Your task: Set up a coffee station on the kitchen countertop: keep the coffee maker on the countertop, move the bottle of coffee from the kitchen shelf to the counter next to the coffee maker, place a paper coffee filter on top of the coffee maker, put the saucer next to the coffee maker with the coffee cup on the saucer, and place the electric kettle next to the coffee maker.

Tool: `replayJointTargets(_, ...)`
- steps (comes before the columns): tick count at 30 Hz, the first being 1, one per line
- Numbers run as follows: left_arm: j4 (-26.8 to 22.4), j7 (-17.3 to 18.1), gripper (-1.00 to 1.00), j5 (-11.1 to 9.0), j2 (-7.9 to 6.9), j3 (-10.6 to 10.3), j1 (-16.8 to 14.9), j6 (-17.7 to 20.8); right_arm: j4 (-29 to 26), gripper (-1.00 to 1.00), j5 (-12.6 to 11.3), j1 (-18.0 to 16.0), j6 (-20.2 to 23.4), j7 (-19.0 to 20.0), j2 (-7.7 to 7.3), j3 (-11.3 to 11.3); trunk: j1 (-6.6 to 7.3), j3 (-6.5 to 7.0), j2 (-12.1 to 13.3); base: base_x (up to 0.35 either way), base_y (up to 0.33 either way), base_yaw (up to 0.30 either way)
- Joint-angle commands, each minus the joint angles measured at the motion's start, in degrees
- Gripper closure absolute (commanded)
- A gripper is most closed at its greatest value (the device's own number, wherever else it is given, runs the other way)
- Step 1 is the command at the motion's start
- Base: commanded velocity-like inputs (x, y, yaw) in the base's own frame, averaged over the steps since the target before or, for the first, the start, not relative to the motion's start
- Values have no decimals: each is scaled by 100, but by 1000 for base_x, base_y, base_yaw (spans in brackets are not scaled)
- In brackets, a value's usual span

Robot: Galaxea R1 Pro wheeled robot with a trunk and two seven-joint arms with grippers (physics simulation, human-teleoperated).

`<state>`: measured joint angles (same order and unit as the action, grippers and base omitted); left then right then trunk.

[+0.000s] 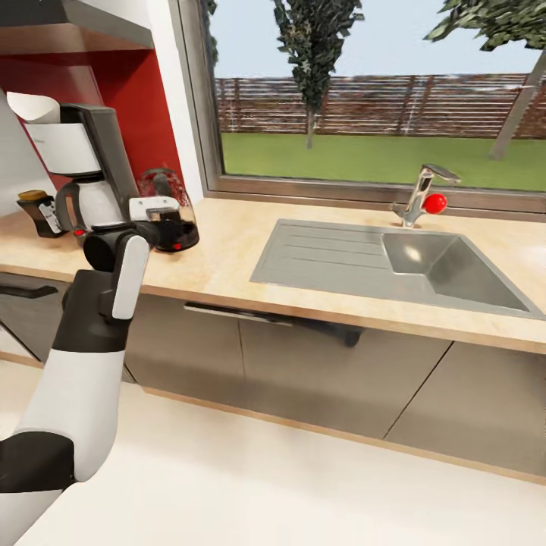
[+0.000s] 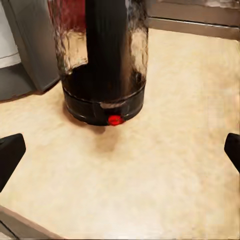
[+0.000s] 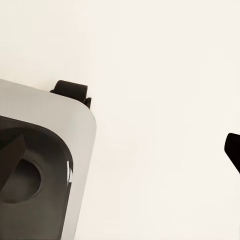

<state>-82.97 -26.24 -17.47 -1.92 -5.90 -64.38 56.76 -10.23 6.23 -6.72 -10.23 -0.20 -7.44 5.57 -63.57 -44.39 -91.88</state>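
Electric kettle [image 2: 102,60] upright on desk [image 1: 227,250], just beside coffee maker [image 1: 80,163], handle facing left gripper [image 2: 120,150]. Left gripper released, jaws spread, kettle dead ahead, not touching. Right gripper [image 3: 120,155] released, over floor.

Across the upper frame we see a wide window [image 1: 364,91] with a green lawn, trees and a slatted fence beyond. Below it, at centre right, a steel sink [image 1: 447,269] is sunk in the worktop, with a tap [image 1: 421,193] behind it bearing a red knob. At upper left we find a red wall [image 1: 129,91] under a grey hood [image 1: 76,19]. Grey cabinets [image 1: 318,371] run along the lower middle, above a pale floor [image 1: 265,485].
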Motion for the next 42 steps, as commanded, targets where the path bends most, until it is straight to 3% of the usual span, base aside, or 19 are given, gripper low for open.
replayJointTargets(1, -7, 26, -100, -246, -7, -13, -5, 19, 3, -100, 28, -3, -14, -1, -3, 23, 0, -5, -2, -7, 0, 0)
replayJointTargets(2, -14, 227, -100, -665, -13, -11, -5, 16, 3, -100, 28, -4, -14, -3, -3, 23, 0, -5, -2, -4, 0, 0)
replayJointTargets(3, -17, 352, -100, -847, -16, -10, -5, 15, 3, -100, 28, -4, -14, -4, -3, 23, 0, -5, -2, -3, 0, 0)
replayJointTargets(4, -15, 1093, -100, -1279, -23, -9, 39, 13, 3, -100, 28, -4, -14, -3, -3, 23, 0, -5, -2, -2, 0, 0)
replayJointTargets(5, -10, 1374, -100, -1340, -24, -9, 81, 11, 3, -100, 28, -5, -14, -4, -3, 23, 0, -5, -2, -1, 0, 0)
replayJointTargets(8, 21, 2628, -100, -1455, -27, -12, 321, -5, 3, -100, 28, -3, -14, -5, -3, 23, 0, -5, -2, 0, 0, 0)
replayJointTargets(9, 47, 3531, -100, -1495, -42, -14, 527, -30, 0, -100, 28, -4, -14, -6, -3, 23, 0, -5, -2, 0, 0, 0)
replayJointTargets(13, 108, 5132, -100, -1533, -172, -15, 1002, -204, -5, -100, 28, -4, -14, -5, -7, 18, 0, -5, -2, 0, 0, 0)
replayJointTargets(20, 375, 7408, -100, -1552, -663, -23, 1854, -931, -12, -100, 28, -3, -14, -6, -11, 18, 0, -5, -2, 0, 0, 0)
replayJointTargets(21, 436, 8053, -100, -1554, -830, -22, 2088, -1152, -13, -100, 28, -4, -14, -6, -11, 17, 0, -5, -2, 0, 0, 0)
replayJointTargets(24, 515, 8924, -100, -1554, -1079, -20, 2427, -1416, -14, -100, 28, -4, -14, -7, -13, 14, 0, -5, -2, 0, 0, 0)
replayJointTargets(27, 634, 9534, -100, -1547, -1281, -18, 2776, -1608, -14, -100, 28, -4, -14, -7, -17, 10, 0, -5, -2, 0, 0, 0)
replayJointTargets(30, 1202, 10145, -100, -1541, -1528, -17, 3477, -2153, -31, -100, 21, -5, -74, -7, -27, -6, 0, -5, -2, 0, 0, 0)
replayJointTargets(32, 1595, 10206, -100, -1541, -1554, -17, 3686, -2417, -35, -100, 15, -5, -179, -7, -34, -18, 0, -5, -2, 0, 0, 0)
replayJointTargets(34, 2446, 10259, -100, -1540, -1577, -17, 3916, -2947, -38, -100, 2, -5, -366, -7, -44, -29, 0, -5, -2, 0, 0, 0)
replayJointTargets(37, 4285, 10305, -100, -1537, -1593, -20, 4081, -4119, -49, -100, -13, -6, -545, -10, -55, -44, 0, -5, -2, 0, 0, 0)
replayJointTargets(38, 5440, 10306, -100, -1538, -1590, -24, 4120, -4897, -54, -100, -19, -10, -591, -16, -61, -50, 0, -5, -2, 0, 0, 0)
replayJointTargets(39, 6847, 10292, -100, -1539, -1515, -43, 4144, -6104, -62, -100, -37, -25, -636, -21, -87, -58, 0, -5, -2, 0, 0, 0)
replayJointTargets(42, 7693, 10197, -100, -1562, -1486, -32, 4156, -6997, -65, -100, -57, -56, -655, -17, -205, -71, 0, -5, -2, 0, 0, 0)
